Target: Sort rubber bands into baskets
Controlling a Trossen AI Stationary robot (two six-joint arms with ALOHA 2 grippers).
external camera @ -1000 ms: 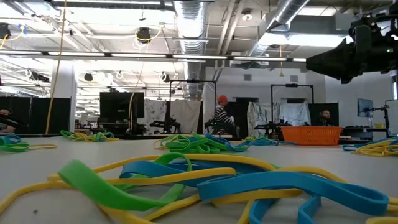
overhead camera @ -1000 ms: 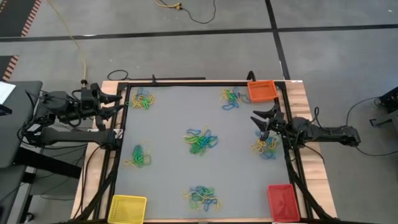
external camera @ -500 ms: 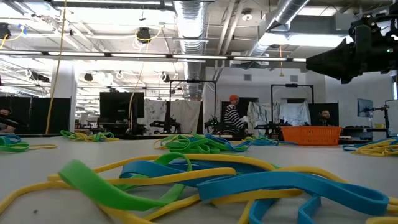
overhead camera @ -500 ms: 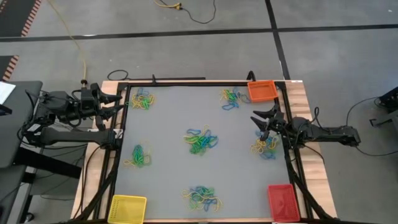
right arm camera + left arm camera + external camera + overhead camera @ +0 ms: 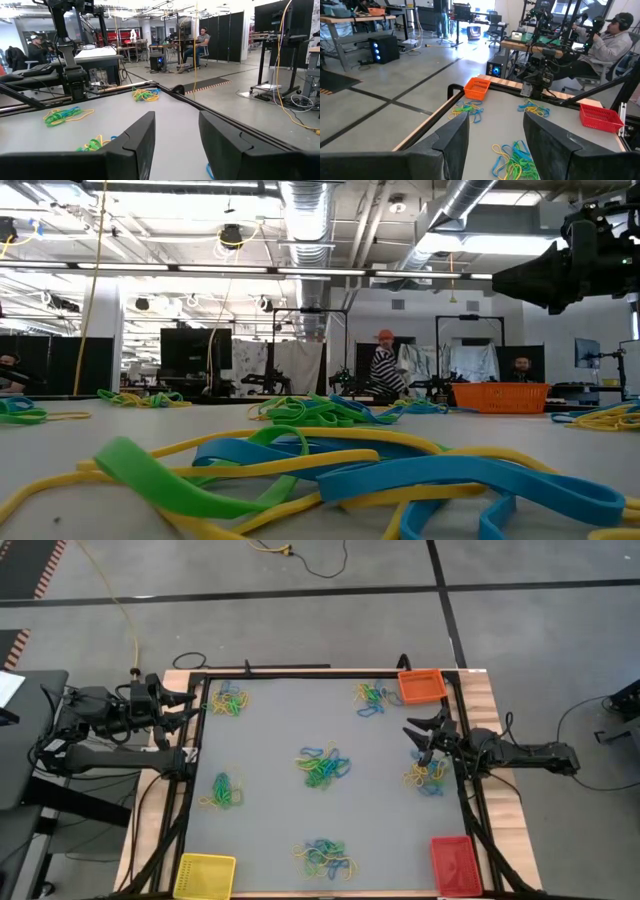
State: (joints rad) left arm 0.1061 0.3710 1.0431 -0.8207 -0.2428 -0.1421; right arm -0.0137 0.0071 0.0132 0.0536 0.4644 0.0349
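Those rubber bands look light, floppy and tangled, so I'd pinch one stray loop at a heap's edge; left pincer and right pincer both gape empty.

Overhead cam stares straight down at the whole table. The low one sits right at tabletop level, nearly touching a rubber band pile (huge in frame). Both wrist cams look across the same mat from opposite sides.
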